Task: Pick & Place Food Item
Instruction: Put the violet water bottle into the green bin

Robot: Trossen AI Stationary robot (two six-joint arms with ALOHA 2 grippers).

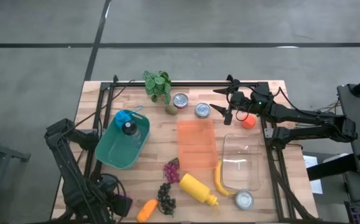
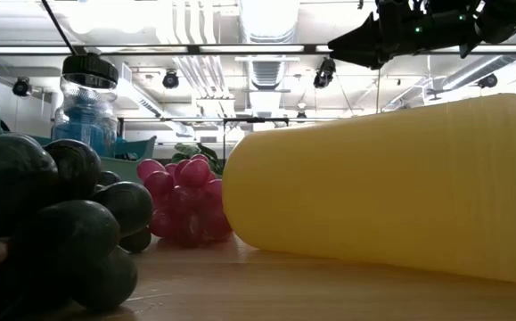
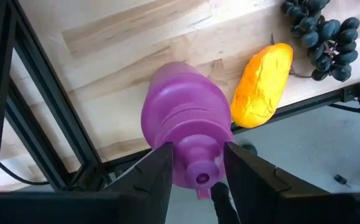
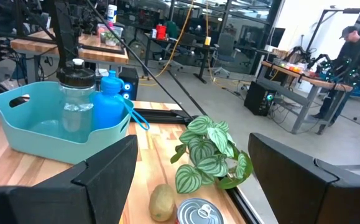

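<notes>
My left gripper is at the table's near left corner, pointing down and part open around the top of a purple bottle. Beside it on the wood lie an orange food item and a bunch of dark grapes. Red grapes, a yellow squeeze bottle and a banana lie near the table's front. My right gripper hovers open and level over the far right of the table, facing a kiwi, a can and a plant. My left gripper has the purple bottle's narrow top, just under the cap, between its two fingers, not yet pinching it. The fingers come from above, pointing down. The bottle stands upright below them on the table's near left corner; its base is hidden by its own body.
A teal bin at the left holds a blue bottle and a clear bottle. An orange board lies mid-table, a clear container to its right. Two cans and a small orange ball sit at the back, another can at the front.
</notes>
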